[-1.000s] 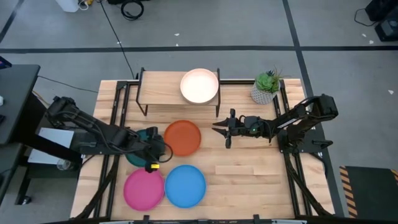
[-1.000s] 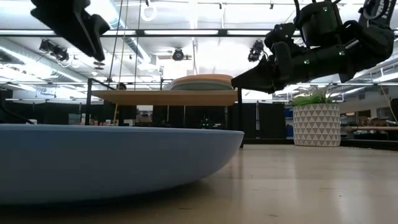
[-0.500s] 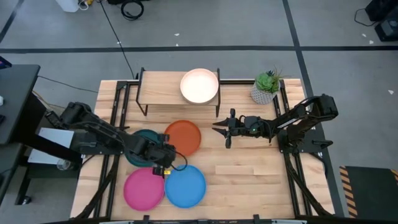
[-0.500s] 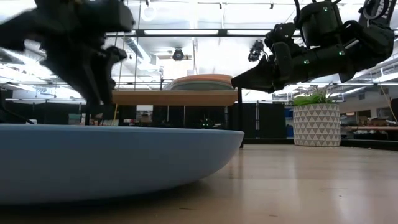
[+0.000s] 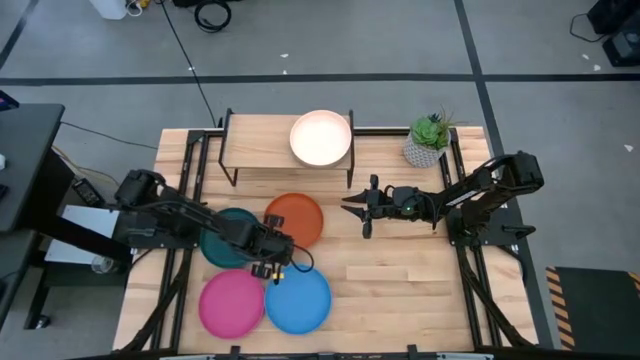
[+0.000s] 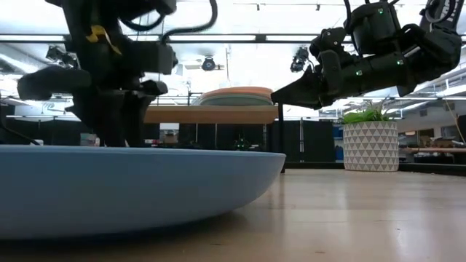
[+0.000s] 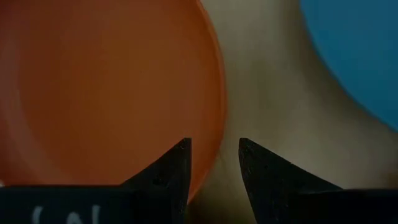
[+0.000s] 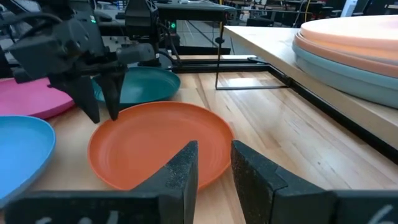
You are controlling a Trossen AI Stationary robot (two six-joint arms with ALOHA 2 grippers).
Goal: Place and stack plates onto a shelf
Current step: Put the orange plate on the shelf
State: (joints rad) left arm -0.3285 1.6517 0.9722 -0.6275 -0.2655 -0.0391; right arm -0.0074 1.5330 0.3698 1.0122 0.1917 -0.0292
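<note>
Four plates are seen lying on the tabletop (image 5: 400, 280), all in front of the shelf (image 5: 262, 140), so the task is judged to be roughly half done. Farthest left of the shelf's front edge, the pink plate (image 5: 231, 303) is found, with the dark teal plate (image 5: 226, 238) between it and the shelf, partly covered by the left arm. Next come the blue plate (image 5: 298, 298), just beside the pink one, and the orange plate (image 5: 295, 220), nearest the shelf's front edge.

The left gripper (image 5: 277, 262) is positioned at the near rim of the orange plate, between it and the blue plate. Its jaws are held apart, a narrow gap showing between them in the wrist view, with the plate's edge lined up at that gap; nothing is gripped yet. This plate is judged to be the next one taken.

On the right end of the shelf a stack is already placed, a cream plate (image 5: 320, 137) on top; a pale teal one (image 8: 348, 78) is seen beneath in the right wrist view. How many lie in the stack cannot be told.

The right gripper (image 5: 352, 208) is held right of the orange plate, jaws slightly parted and empty.
</note>
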